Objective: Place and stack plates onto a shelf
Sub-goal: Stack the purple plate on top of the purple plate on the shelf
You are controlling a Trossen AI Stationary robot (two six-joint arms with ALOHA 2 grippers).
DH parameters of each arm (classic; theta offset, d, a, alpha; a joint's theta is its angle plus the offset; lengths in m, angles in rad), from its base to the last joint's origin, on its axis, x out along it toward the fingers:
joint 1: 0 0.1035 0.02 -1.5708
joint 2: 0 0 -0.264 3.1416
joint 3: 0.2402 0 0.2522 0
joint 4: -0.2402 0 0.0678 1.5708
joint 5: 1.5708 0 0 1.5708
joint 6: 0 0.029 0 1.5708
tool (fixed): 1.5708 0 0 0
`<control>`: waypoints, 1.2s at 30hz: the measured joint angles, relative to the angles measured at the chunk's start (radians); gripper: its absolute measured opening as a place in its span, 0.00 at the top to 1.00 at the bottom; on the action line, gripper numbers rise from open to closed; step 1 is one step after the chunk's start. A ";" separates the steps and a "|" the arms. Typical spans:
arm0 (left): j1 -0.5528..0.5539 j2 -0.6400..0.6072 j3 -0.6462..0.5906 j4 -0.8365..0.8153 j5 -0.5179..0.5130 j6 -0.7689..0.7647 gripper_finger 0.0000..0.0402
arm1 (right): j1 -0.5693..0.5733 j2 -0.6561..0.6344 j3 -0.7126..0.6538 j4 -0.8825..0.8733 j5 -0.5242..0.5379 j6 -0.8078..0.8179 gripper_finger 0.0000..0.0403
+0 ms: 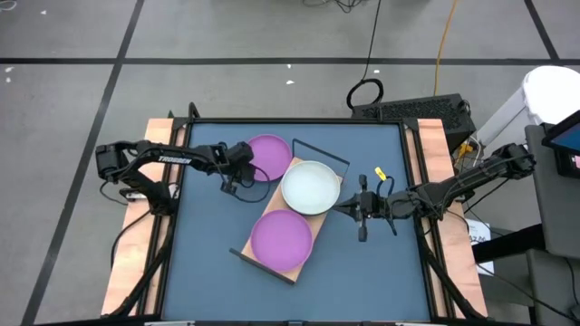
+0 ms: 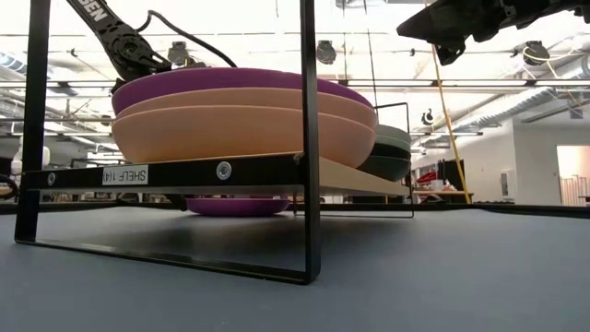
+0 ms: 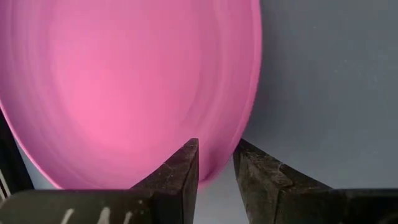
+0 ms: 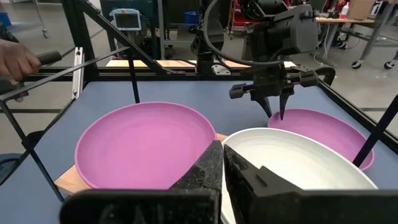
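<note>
Closing in on the rim of the last loose plate, the left gripper sits at the near edge of the round matte purple plate that lies flat on the blue table top, just beside the far end of the light wooden shelf with the thin black wire frame. From the left wrist view the two dark fingers stand narrowly apart with the plate's edge running into the slot between them; whether they have actually pinched it yet, I cannot tell. That edge-on approach makes sense: a shallow plate lying flat offers only its lip to grab.

Up on the shelf, two stacks are built. A white-grey round plate tops the far pile, a second purple plate tops the near one, and the low view shows pink plates under that purple and darker plates in the pile behind.

Over on the other side, the right gripper hovers off the shelf's edge next to the white-grey plate, fingers pressed together and carrying nothing, parked clear so the left arm has room. My read: one plate to go.
</note>
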 joint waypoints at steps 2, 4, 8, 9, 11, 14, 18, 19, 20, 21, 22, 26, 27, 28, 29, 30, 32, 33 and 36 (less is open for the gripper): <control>0.000 0.000 0.000 0.000 0.003 0.012 0.74 | 0.000 0.000 0.000 0.000 0.000 0.000 1.00; 0.000 0.000 0.000 0.000 0.003 0.023 0.75 | 0.000 0.000 0.000 0.000 0.000 0.000 1.00; 0.000 0.000 0.000 0.004 0.004 0.045 0.79 | 0.000 0.000 0.000 0.000 0.000 0.000 1.00; 0.000 0.000 0.000 0.003 0.004 0.050 0.81 | 0.000 0.000 0.000 0.000 0.000 0.000 1.00; -0.002 0.000 0.000 0.003 0.004 0.060 0.84 | 0.000 0.000 0.000 0.000 0.000 0.000 1.00; -0.009 0.000 0.000 0.004 0.006 0.061 0.90 | 0.000 0.000 0.000 -0.001 0.000 0.000 1.00; -0.023 0.000 -0.001 0.001 0.007 0.047 0.97 | 0.000 0.000 0.000 -0.001 0.000 0.000 1.00; -0.026 0.000 -0.001 0.003 0.006 0.034 0.97 | 0.000 0.000 0.000 -0.001 0.000 -0.004 1.00; -0.027 -0.002 -0.001 0.002 0.007 0.030 0.97 | 0.000 0.000 0.000 -0.002 0.000 -0.006 1.00; -0.030 -0.004 -0.001 0.002 0.005 0.023 0.97 | 0.000 0.000 0.000 -0.004 0.000 -0.008 1.00; -0.035 -0.007 -0.001 0.001 -0.004 0.021 0.97 | 0.000 0.000 0.000 -0.007 0.000 -0.008 1.00; -0.066 -0.028 -0.001 -0.004 -0.056 0.015 0.97 | 0.000 0.000 0.000 -0.011 0.000 -0.008 1.00; -0.074 -0.042 -0.001 -0.008 -0.067 0.013 0.97 | 0.000 0.000 0.000 -0.010 0.000 -0.008 1.00; -0.082 -0.058 -0.001 -0.016 -0.074 0.009 0.97 | 0.000 0.000 0.000 -0.011 0.000 -0.008 1.00; -0.090 -0.076 -0.001 -0.025 -0.084 0.001 0.97 | 0.000 0.000 0.000 -0.013 0.000 -0.008 1.00; -0.097 -0.095 -0.001 -0.036 -0.093 -0.006 0.97 | 0.000 0.000 0.000 -0.016 0.000 -0.008 1.00; -0.111 -0.142 -0.001 -0.064 -0.102 -0.023 0.97 | 0.000 0.000 0.000 -0.022 0.000 -0.008 1.00; -0.119 -0.168 -0.001 -0.079 -0.105 -0.031 0.97 | 0.000 0.000 0.000 -0.026 0.000 -0.008 1.00; -0.150 -0.248 -0.001 -0.110 -0.107 -0.049 0.97 | 0.000 0.000 0.000 -0.033 0.000 -0.008 1.00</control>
